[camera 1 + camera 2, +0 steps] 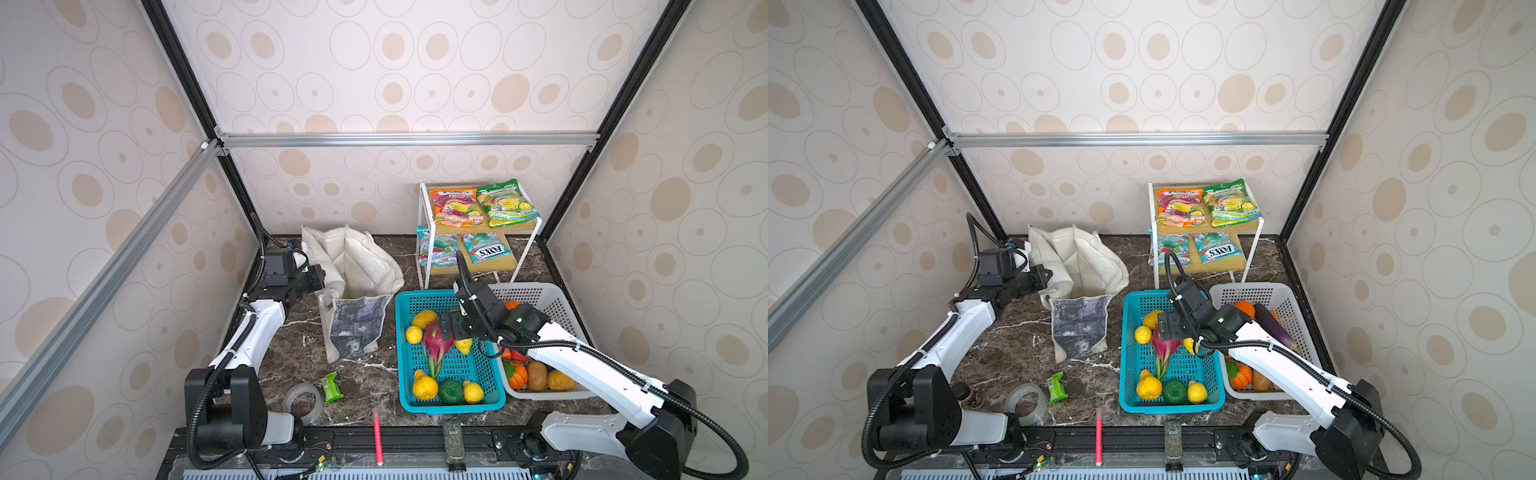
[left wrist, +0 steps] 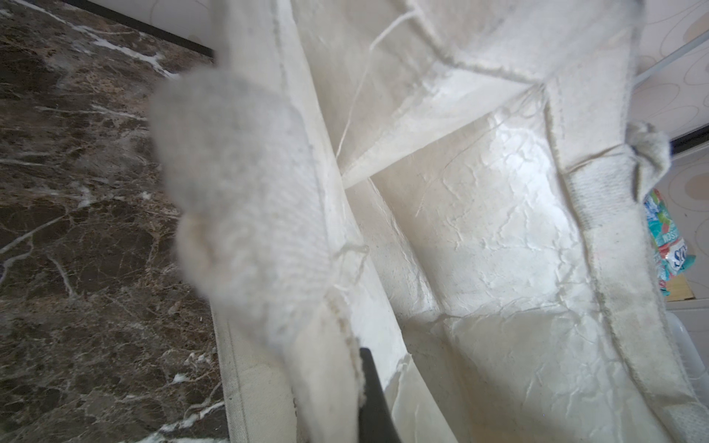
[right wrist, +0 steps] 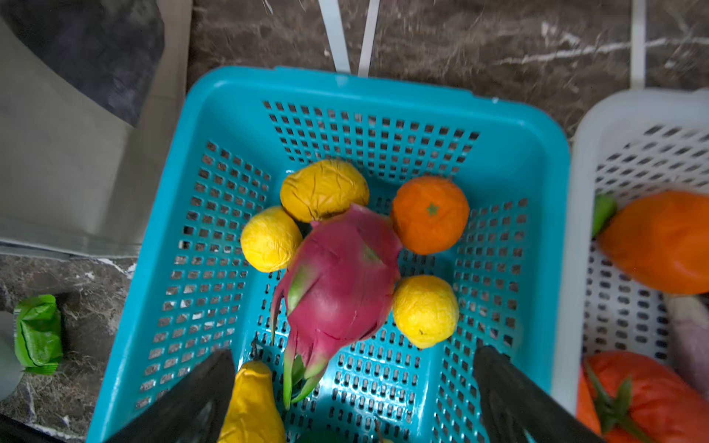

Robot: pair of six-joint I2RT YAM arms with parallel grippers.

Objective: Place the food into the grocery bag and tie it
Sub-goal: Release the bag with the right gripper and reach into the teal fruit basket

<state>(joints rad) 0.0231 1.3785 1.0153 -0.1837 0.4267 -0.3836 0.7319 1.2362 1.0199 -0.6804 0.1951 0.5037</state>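
My left claw point(image 1: 319, 276) is clenched on the rim of the cream canvas tote point(image 1: 365, 266), left of centre in both top views. My right claw point(image 3: 355, 354) is released, above the pink dragon fruit point(image 3: 341, 280) in the teal plastic basket point(image 3: 230, 99).

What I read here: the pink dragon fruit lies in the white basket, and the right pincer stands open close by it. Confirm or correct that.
Wrong basket. The dragon fruit lies in the teal basket, not the white basket beside it, as the right wrist view shows. The rest stands: the right pincer is open close by it.
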